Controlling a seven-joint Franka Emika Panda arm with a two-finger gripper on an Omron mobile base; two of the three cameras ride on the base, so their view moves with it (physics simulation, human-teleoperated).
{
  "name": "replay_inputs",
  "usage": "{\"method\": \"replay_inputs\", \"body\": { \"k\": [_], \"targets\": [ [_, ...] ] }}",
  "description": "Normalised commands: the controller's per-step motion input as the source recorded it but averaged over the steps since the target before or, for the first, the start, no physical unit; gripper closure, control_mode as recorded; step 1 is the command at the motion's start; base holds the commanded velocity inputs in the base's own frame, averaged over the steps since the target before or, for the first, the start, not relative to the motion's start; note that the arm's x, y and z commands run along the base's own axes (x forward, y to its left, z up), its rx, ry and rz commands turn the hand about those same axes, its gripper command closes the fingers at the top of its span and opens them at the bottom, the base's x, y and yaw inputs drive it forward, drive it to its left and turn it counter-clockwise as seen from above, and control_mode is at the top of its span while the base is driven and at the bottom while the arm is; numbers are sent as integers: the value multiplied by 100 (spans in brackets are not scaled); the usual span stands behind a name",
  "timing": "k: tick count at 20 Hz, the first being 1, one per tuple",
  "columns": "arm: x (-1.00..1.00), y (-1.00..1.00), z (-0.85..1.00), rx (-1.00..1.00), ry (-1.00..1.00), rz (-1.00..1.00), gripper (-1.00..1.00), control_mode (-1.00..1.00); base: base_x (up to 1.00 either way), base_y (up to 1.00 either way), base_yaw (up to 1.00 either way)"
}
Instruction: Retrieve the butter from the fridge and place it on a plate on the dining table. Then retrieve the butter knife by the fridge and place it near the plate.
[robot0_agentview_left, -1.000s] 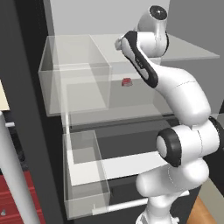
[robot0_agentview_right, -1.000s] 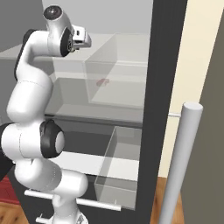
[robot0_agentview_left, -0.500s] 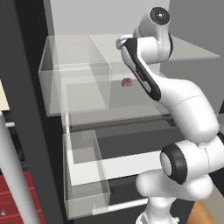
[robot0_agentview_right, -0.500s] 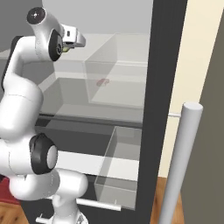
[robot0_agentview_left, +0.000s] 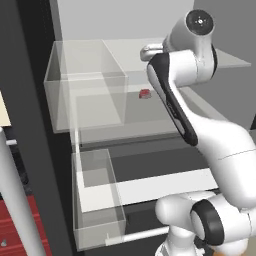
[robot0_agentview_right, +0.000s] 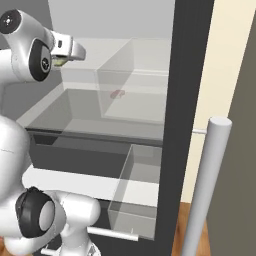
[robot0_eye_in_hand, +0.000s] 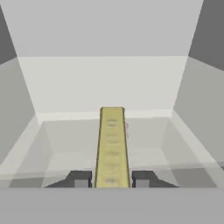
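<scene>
The white robot arm bends up high and reaches toward the open tall dark grey fridge (robot0_agentview_left: 30, 100). Its claw (robot0_eye_in_hand: 112, 178) pinches the small pale yellow stick of butter (robot0_eye_in_hand: 112, 146), which sticks out straight ahead over a clear shelf box (robot0_agentview_left: 85, 85). A tiny red thing (robot0_agentview_left: 144, 93) lies farther in on the shelf.

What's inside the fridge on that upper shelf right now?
On the fridge's upper shelf, a tiny red item lies beside a clear bin that looks empty. The gripper holds the butter there; the arm covers the shelf behind it.
</scene>
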Motion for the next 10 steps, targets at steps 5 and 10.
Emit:
{"method": "replay_inputs", "body": {
  "k": [5,10],
  "targets": [
    [-93,-13,15,3,0,-3,100,-100,0,0,0],
    [-79,-22,0,2,0,0,100,-100,0,0,0]
  ]
}}
